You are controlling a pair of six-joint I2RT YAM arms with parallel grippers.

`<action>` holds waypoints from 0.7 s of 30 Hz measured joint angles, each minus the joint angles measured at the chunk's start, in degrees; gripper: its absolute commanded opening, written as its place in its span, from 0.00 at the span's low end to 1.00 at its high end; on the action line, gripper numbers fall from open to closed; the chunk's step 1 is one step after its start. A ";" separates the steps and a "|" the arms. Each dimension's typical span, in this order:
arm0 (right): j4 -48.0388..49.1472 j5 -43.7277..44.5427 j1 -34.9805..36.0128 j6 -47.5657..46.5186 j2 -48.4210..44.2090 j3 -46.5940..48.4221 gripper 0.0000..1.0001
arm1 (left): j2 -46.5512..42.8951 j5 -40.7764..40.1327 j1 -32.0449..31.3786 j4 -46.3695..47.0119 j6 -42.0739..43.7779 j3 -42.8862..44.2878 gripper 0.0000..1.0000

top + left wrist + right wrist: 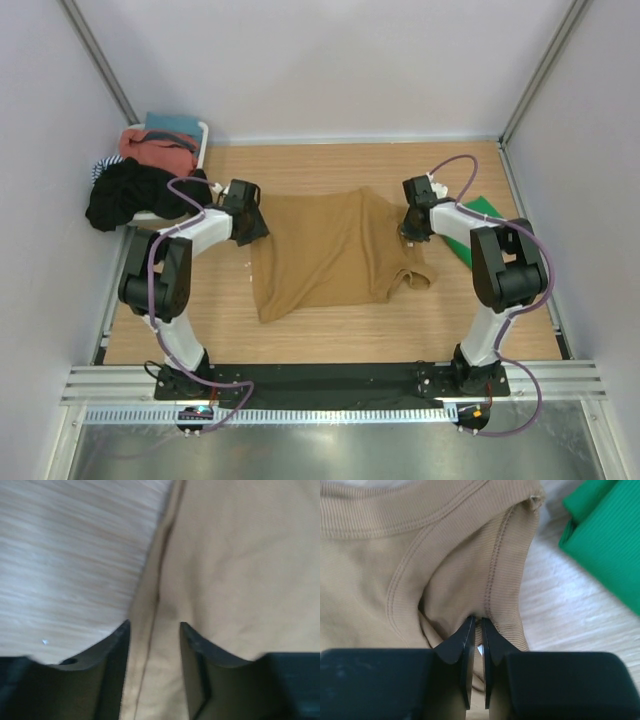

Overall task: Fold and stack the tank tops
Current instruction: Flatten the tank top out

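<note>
The tan ribbed-cotton tank top (330, 250) lies spread flat in the middle of the wooden table (330, 170). At its left edge the left gripper (155, 627) straddles the hem, jaws partly apart and not yet pinching. At its right edge the right gripper (477, 622) has its jaws nearly together, nipping the strap's ribbed border. The folded bright green tank top (605, 540) lies just right of it. A heap of mixed clothes (140, 185) sits far left.

Robotics lab cell: white panel walls (300, 60), aluminium frame rails (330, 382), bolted arms (165, 280).
</note>
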 measured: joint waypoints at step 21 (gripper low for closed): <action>-8.15 8.66 -1.25 0.59 13.64 19.65 0.07 | 17.27 0.00 6.91 -4.44 2.60 21.88 0.09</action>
